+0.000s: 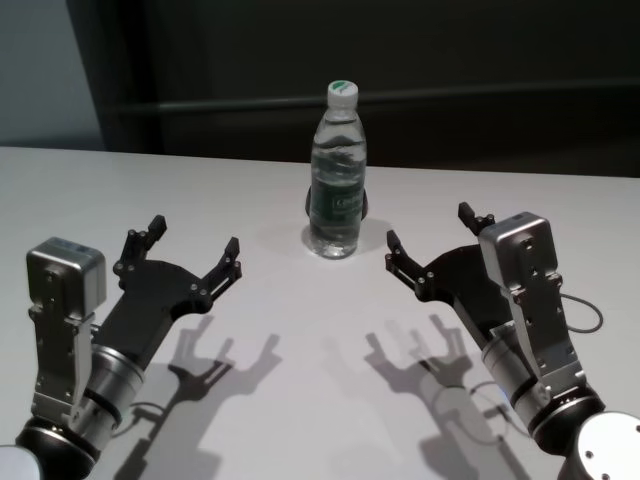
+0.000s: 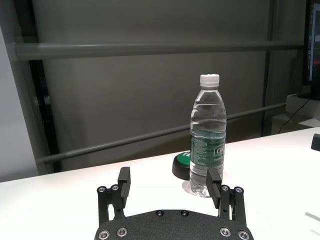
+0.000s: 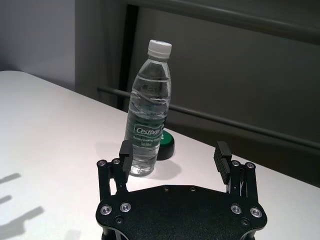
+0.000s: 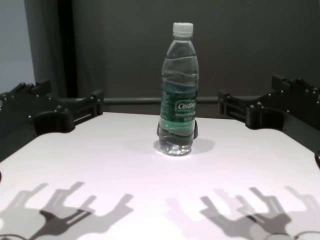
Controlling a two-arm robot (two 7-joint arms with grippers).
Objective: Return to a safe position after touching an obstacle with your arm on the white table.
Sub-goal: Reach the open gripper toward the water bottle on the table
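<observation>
The obstacle, a clear water bottle with a white cap and a dark green label, stands upright on the white table, toward its far middle. The same obstacle fills the centre of the chest view. My left gripper hovers open to the left of the bottle and nearer to me, touching nothing. On the other side my right gripper is open too, apart from the bottle. Each wrist view shows its own fingers spread, with the bottle beyond them.
A low round black and green object lies on the table right behind the bottle. The table's far edge runs just past it, with a dark wall and a horizontal rail beyond. Both grippers cast shadows on the near tabletop.
</observation>
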